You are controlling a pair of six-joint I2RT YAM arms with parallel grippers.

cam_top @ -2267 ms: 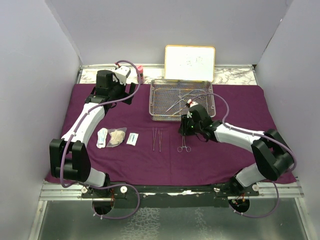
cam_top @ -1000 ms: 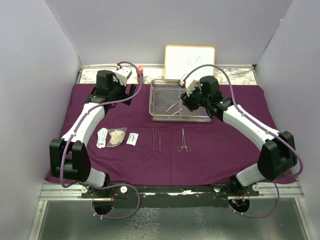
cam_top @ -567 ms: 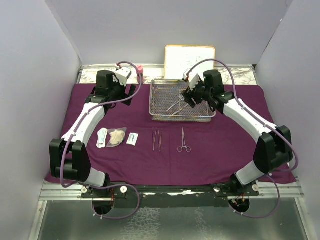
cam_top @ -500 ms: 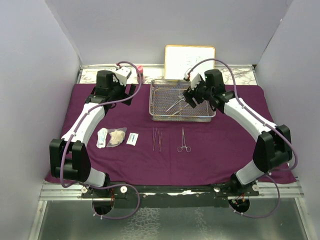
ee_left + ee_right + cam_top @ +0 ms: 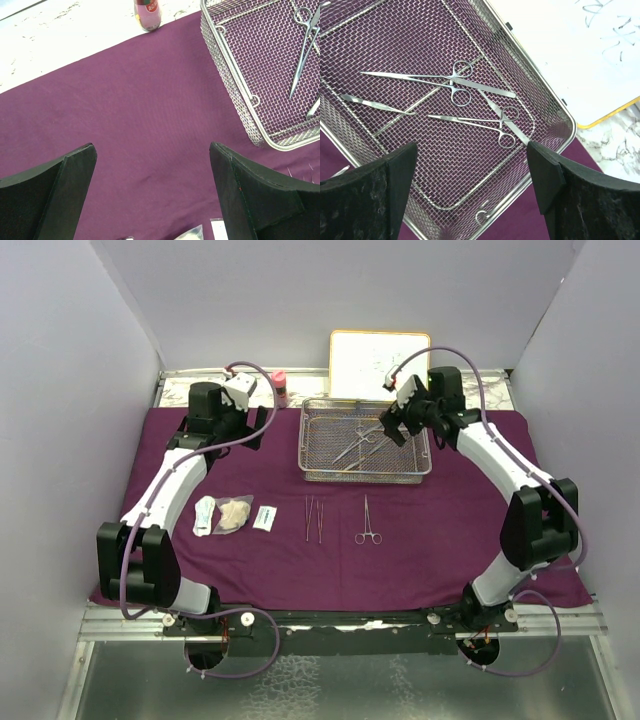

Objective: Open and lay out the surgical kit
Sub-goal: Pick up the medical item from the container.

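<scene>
— While the right gripper is held over the wire-mesh tray, fingers apart and nothing between them, what is risked?
— Crossed clamps lie in it, on the spread purple wrap. Two could be lifted together, or one snagged in the mesh and the tray dragged.
— And the left gripper?
— It is held open over bare wrap beside the tray. The laid-out forceps could be knocked by a dropped clamp.
</scene>
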